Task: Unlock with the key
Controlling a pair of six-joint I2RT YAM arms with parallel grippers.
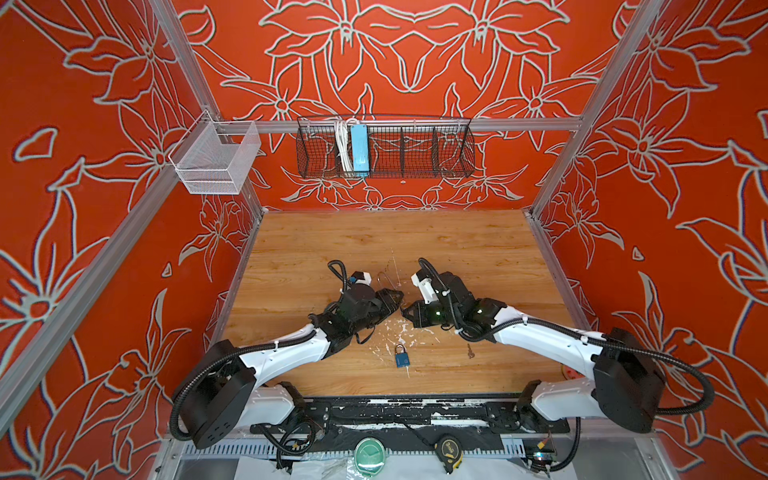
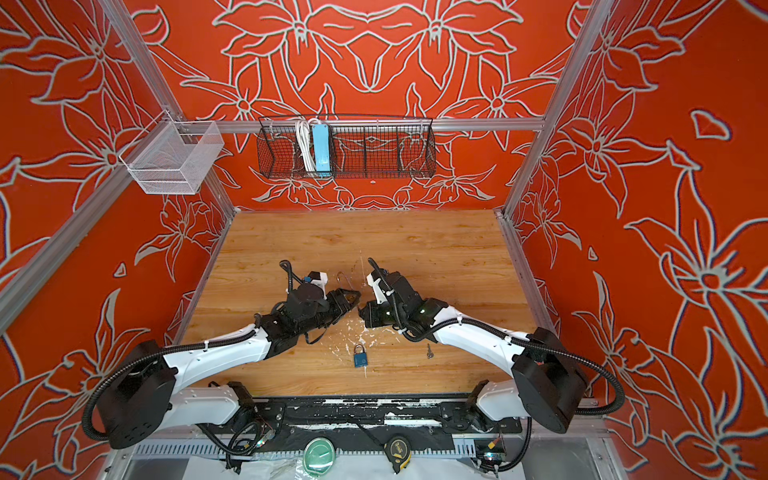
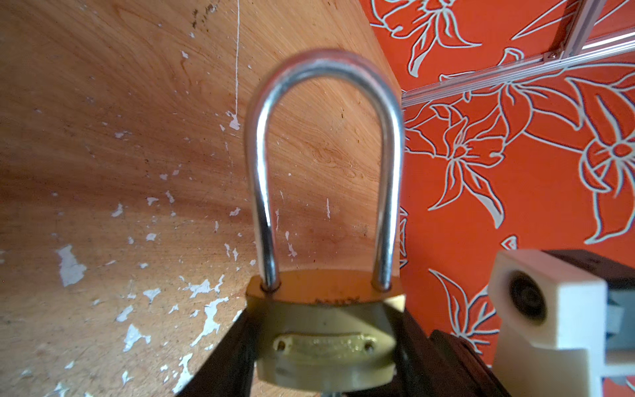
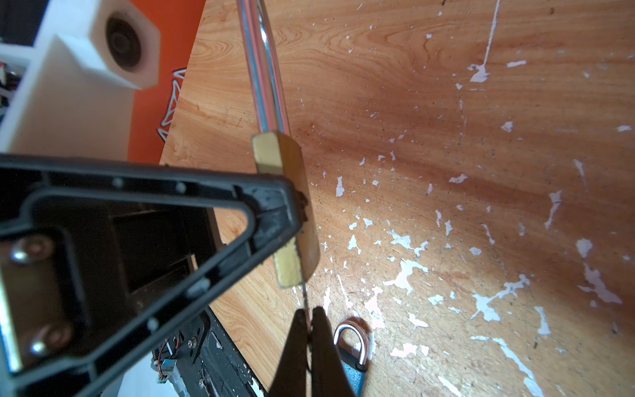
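In both top views the left hand [image 1: 392, 302] and right hand [image 1: 409, 313] meet tip to tip above the middle of the worktop [image 1: 374, 241], with a blue padlock [image 1: 401, 358] and a second key [image 1: 470, 351] lying untouched nearer the bases. The left wrist view shows the left hand grasping the brass padlock [image 3: 326, 337] by its body, both legs of the shackle [image 3: 324, 137] seated: not yet unlocked. The right wrist view shows the right hand clenched on the key [image 4: 305, 295], whose blade enters the lock's underside, so the turn is likely what is left to do.
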